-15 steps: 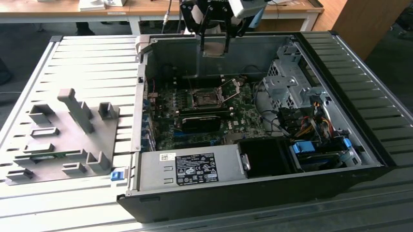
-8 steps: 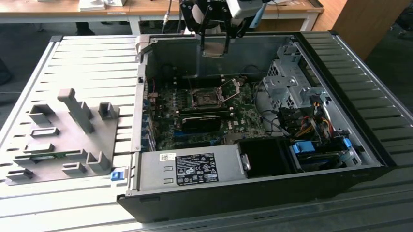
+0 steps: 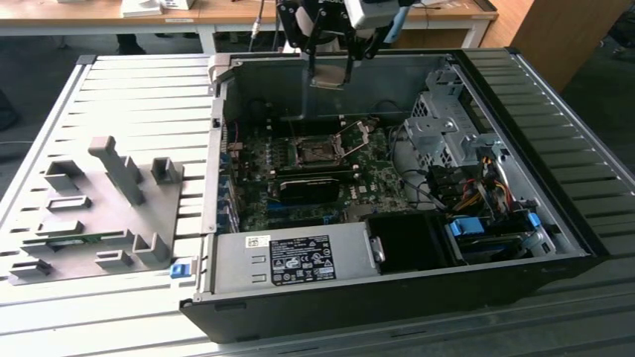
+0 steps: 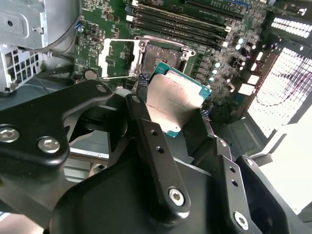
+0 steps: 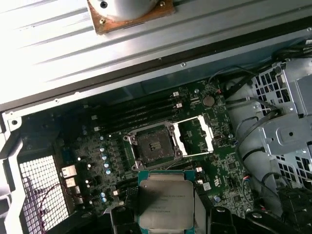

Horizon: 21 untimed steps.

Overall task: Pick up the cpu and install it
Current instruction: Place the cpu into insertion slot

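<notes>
Cpu (image 4: 178,105) pickup is done: the chip sits clamped by two opposite edges between the fingers (image 4: 146,126) of the gripper (image 4: 173,97), which are closed on it, its silvery top showing in both wrist views. It hangs in the air over the open computer case (image 3: 297,82), near the case's far wall in the exterior view and clear of the motherboard (image 5: 97,146). The grey holder plate (image 3: 89,208) lies on the slatted table (image 3: 149,97) beside the case, well apart from the gripper.

Installation is what is left. The socket (image 5: 152,147) near the middle of the motherboard stands bare, its metal frame (image 5: 195,135) swung open to one side, and the cpu is not touching it. By my judgement the task is about half through — the chip is lifted and over the board, but not seated, and the frame is not shut.
</notes>
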Available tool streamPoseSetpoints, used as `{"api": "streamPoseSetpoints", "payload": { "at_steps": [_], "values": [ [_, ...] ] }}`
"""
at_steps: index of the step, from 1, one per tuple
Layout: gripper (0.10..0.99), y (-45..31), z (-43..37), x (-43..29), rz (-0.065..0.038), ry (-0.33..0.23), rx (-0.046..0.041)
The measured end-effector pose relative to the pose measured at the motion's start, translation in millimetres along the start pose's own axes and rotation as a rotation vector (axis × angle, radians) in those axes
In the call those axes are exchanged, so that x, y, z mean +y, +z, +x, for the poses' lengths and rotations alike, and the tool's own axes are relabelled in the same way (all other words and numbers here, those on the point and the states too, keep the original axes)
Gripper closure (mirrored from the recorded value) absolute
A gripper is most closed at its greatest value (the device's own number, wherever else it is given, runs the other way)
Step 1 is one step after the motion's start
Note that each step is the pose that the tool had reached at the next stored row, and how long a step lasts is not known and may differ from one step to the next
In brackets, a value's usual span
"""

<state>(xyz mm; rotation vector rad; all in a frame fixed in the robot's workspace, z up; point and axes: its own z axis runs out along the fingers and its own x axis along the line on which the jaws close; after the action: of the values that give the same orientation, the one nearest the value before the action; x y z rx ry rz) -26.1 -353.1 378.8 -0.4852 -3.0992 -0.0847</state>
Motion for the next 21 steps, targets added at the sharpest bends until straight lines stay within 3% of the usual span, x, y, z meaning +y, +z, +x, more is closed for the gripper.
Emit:
{"api": "streamPoseSetpoints", "payload": {
  "at_steps": [21],
  "values": [
    [0.545,1.0,0.4,1.1,-0.001,0.185,-0.01]
  ]
}}
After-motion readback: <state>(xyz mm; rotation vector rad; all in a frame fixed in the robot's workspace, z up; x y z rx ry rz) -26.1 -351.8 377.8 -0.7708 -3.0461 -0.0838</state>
